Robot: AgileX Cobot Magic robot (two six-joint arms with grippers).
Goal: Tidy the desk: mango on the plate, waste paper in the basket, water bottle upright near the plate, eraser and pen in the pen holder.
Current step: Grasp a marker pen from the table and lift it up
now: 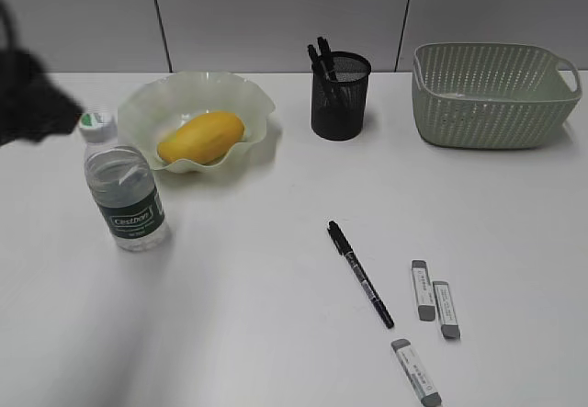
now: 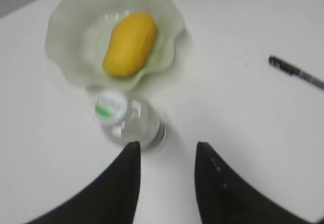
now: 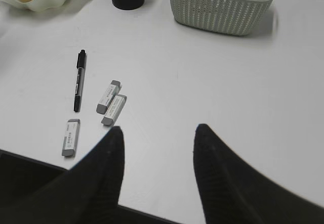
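Standing upright, the water bottle [image 1: 129,196] nearly touches the plate [image 1: 147,108].

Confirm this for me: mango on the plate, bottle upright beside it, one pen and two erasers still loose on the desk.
Not quite: three erasers lie loose on the desk, not two. The exterior and right wrist views both show a pair side by side and a third nearer the front edge. The rest holds: the mango is on the plate, the bottle stands upright beside it, and one pen lies loose.
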